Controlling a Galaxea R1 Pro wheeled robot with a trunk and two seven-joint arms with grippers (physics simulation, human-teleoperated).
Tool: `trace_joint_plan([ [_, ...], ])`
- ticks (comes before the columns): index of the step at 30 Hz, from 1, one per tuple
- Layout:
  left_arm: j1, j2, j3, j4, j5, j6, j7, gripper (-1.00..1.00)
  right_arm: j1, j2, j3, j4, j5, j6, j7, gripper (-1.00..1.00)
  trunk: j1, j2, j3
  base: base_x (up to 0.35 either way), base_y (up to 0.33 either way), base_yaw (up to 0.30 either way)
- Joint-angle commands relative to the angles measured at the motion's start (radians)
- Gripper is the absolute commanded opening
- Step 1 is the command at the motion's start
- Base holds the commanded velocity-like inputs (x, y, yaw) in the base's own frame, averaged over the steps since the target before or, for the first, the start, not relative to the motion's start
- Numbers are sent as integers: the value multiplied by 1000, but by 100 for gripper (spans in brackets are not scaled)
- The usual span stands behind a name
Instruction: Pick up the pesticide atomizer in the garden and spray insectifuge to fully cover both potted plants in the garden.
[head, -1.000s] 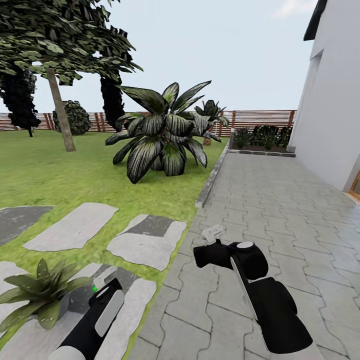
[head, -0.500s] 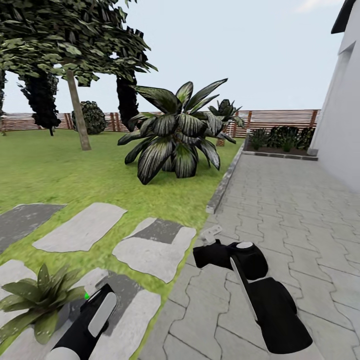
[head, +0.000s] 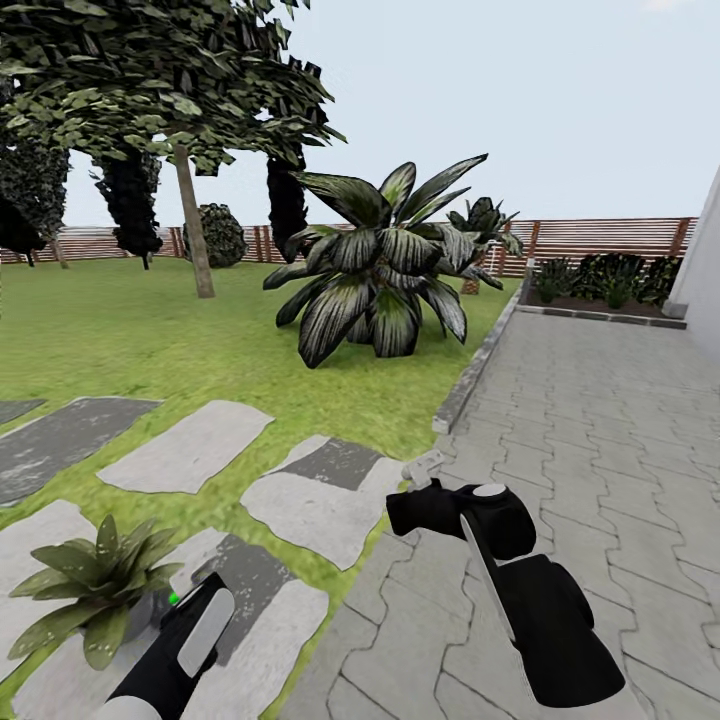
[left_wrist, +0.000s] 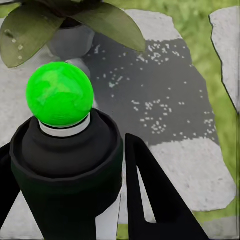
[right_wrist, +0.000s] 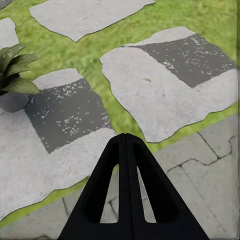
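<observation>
Since the left gripper (left_wrist: 107, 200) is clenched around the pesticide atomizer (left_wrist: 65, 160), nozzle just short of the potted plant (head: 95, 585), I'd sweep slowly across every leaf. Leaf specks look like insectifuge, hard to tell. Right gripper (right_wrist: 126, 150) is pinched together, empty.

A potted plant (head: 95, 588) with pointed green leaves sits on the stepping stones (head: 190, 458) at the lower left, with the left arm (head: 180, 655) reaching up just beside it, a small green dot at its tip. The right arm (head: 520, 580) lies over the grey paving (head: 600, 430). Beyond the lawn (head: 150, 340) stands a big striped-leaf bush (head: 385, 265), a tree (head: 190, 215) to its left, and a slatted fence (head: 600, 240) behind.
</observation>
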Motion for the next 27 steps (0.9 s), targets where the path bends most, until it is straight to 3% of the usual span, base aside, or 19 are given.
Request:
trace_joint_plan([
  [1, 0, 2, -2, 0, 0, 8, 8, -100, -1, 1, 0, -1, 11, 3, 9, -100, 0, 0, -1, 0, -341, 123],
  [5, -1, 4, 0, 22, 2, 11, 1, -100, 0, 2, 1, -1, 11, 3, 8, -100, 0, 0, 1, 0, -344, 214],
  [10, -3, 10, 3, 55, 3, 16, -72, -100, 0, 3, 1, -1, 11, 3, 8, -100, 0, 0, 3, 0, -345, 265],
  [13, -3, 16, 49, 65, 3, 22, -99, -100, 0, 3, 1, -1, 11, 3, 8, -100, 0, 0, 4, 42, -333, 272],
  [17, -4, 26, 72, 72, 0, 34, -178, -100, 0, 1, 1, -1, 11, 3, 8, -100, 0, 0, 5, 226, -217, 128],
  [21, -6, 30, 76, 79, -2, 51, -211, -100, -1, 0, 1, -1, 11, 3, 8, -100, 0, 0, 5, 299, -148, 25],
  [27, -13, 60, 81, 103, 0, 107, -300, -100, 0, -2, 0, -1, 11, 3, 8, -100, 0, 0, 5, 318, -120, 4],
])
